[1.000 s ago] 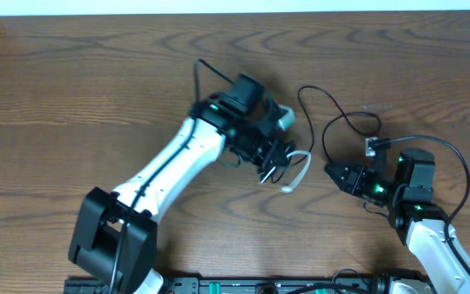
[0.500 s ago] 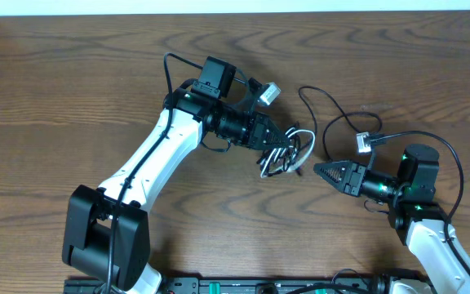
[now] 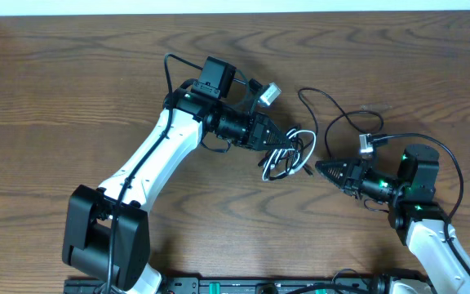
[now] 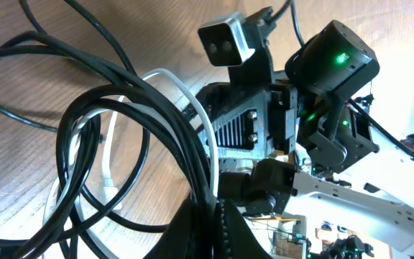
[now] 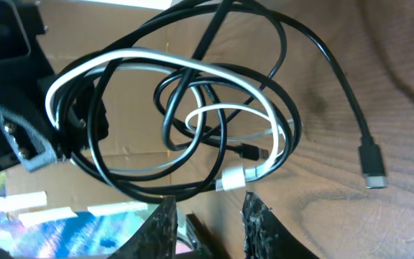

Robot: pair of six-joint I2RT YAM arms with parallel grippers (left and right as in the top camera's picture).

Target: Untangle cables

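Dark wood grain runs across the table (image 3: 72, 82), and from overhead we see the cables (image 3: 288, 157) bunched into a small coil between the two arms, at the tip of the left gripper (image 3: 282, 147). The right gripper (image 3: 321, 170) points at that coil from just beside it, on the side away from the left arm. The coil therefore lies straight ahead of its tips, with its long axis slanting across that line of approach. One cord trails away over the table and loops back toward the right gripper. From the left wrist we see the left gripper (image 4: 210, 216) clamped tight on several black strands, with the white cord (image 4: 192, 108) among them. The loops fan out from the pinch to the left, away from the right arm (image 4: 322, 79) facing it. From the right wrist, the right gripper (image 5: 208, 216) stands partly open with nothing between its fingers (image 5: 160, 223). The coil hangs just beyond them, white looping through black, and a loose black plug (image 5: 372, 169) lies off to one side on the wood. We judge the free right arm is the one placed to pick out a single strand, and that it needs only to go forward.
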